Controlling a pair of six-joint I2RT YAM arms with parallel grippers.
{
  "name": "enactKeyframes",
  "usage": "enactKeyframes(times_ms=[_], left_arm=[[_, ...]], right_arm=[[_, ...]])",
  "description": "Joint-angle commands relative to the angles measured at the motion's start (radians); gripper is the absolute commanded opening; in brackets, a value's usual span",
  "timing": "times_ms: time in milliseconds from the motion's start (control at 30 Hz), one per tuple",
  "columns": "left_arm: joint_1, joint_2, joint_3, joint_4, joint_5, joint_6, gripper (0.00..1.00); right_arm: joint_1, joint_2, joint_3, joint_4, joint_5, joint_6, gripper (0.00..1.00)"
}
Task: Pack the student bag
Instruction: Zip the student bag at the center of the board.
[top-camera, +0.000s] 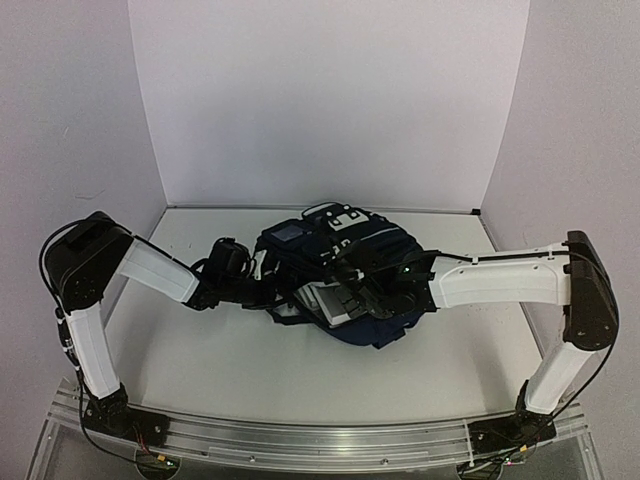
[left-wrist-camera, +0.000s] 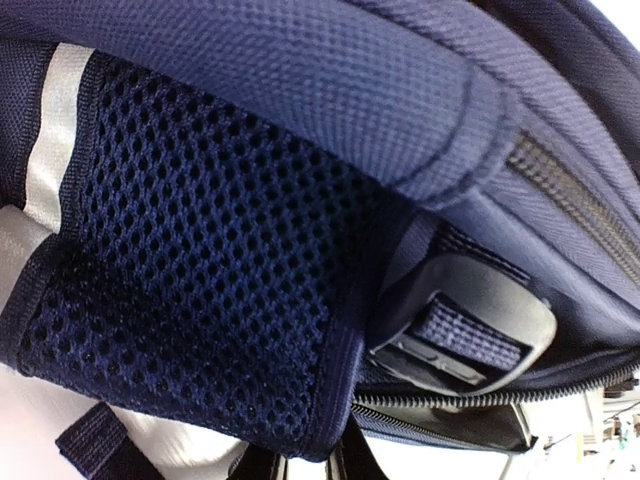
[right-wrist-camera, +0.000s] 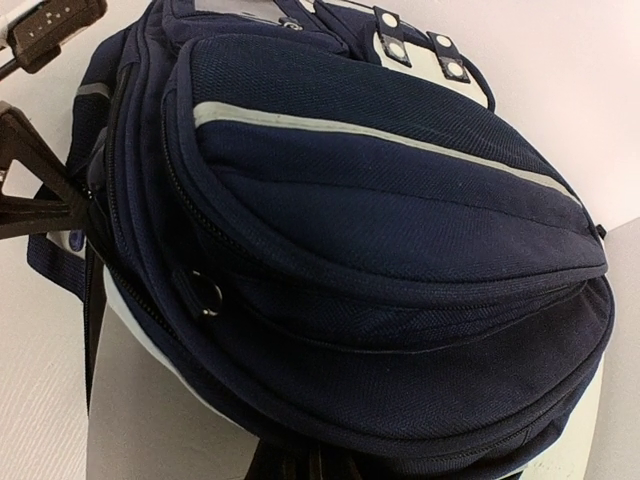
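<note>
The student bag (top-camera: 335, 262), navy with thin pale stripes, lies on its side in the middle of the table. A light grey patch (top-camera: 328, 300) shows at its near opening. My left gripper (top-camera: 262, 288) is at the bag's left side. In the left wrist view its fingers (left-wrist-camera: 255, 466) pinch the hem of the blue mesh side pocket (left-wrist-camera: 200, 280), beside a grey strap buckle (left-wrist-camera: 470, 320). My right gripper (top-camera: 368, 290) reaches in from the right onto the bag's near edge. In the right wrist view it (right-wrist-camera: 305, 465) is shut, its tips buried under the bag's (right-wrist-camera: 380, 230) lower fold.
White walls (top-camera: 320, 100) close in the table on three sides. An aluminium rail (top-camera: 320, 440) carrying both arm bases runs along the near edge. A metal ring zipper pull (right-wrist-camera: 205, 293) hangs on the bag's front. A zipper line (left-wrist-camera: 480, 395) runs under the buckle.
</note>
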Motion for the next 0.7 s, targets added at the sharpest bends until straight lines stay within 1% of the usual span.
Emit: enactKeyframes(times_ms=[0, 133, 333, 400, 500, 600, 667], left_arm=[[-0.067, -0.076, -0.008, 0.052, 0.175, -0.041, 0.03], [-0.093, -0.108, -0.008, 0.055, 0.21, -0.067, 0.04], [-0.137, -0.146, 0.017, 0.019, 0.205, -0.076, 0.05], [-0.153, -0.144, 0.028, 0.005, 0.203, -0.074, 0.06], [-0.158, -0.138, 0.016, -0.034, 0.144, -0.079, 0.07], [-0.156, -0.125, 0.013, -0.131, 0.028, -0.091, 0.12], [-0.156, -0.107, 0.006, -0.143, 0.007, -0.099, 0.14]], right_arm=[[-0.006, -0.027, 0.041, 0.057, 0.056, 0.047, 0.0], [-0.006, -0.026, 0.045, 0.057, 0.062, 0.062, 0.0], [-0.006, -0.013, 0.054, 0.057, 0.074, 0.093, 0.0], [-0.005, -0.006, 0.06, 0.057, 0.081, 0.102, 0.0], [-0.006, -0.002, 0.069, 0.057, 0.09, 0.112, 0.0], [-0.006, 0.0, 0.073, 0.057, 0.089, 0.116, 0.0], [-0.006, -0.001, 0.073, 0.057, 0.086, 0.118, 0.0]])
